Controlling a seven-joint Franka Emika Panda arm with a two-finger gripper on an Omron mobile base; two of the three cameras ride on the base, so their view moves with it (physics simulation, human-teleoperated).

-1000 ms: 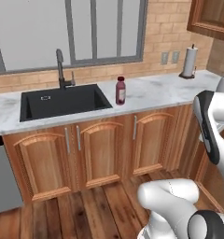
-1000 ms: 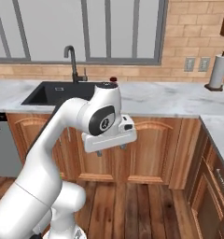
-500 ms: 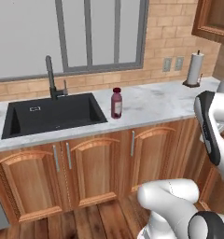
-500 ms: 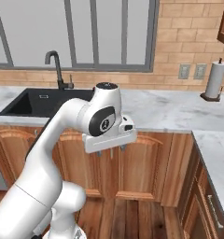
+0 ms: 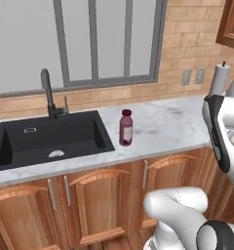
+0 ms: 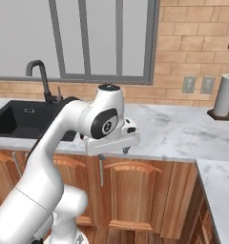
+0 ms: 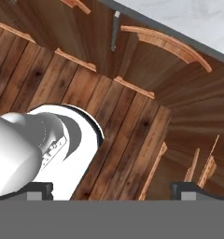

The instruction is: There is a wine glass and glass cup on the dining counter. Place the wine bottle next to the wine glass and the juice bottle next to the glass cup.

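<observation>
squat maroon juice bottle with pale label (image 5: 126, 127) stands upright on the white marbled counter (image 5: 167, 128), just right of the black sink (image 5: 49, 139). hand (image 7: 113, 190) spread wide, empty, aimed at the wooden floor (image 7: 128, 126).

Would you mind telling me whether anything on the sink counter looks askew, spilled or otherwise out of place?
Nothing stands out. The juice bottle stands upright and capped on the marble counter, just right of the black sink, with no spill around it. The paper towel roll is upright too.
</observation>
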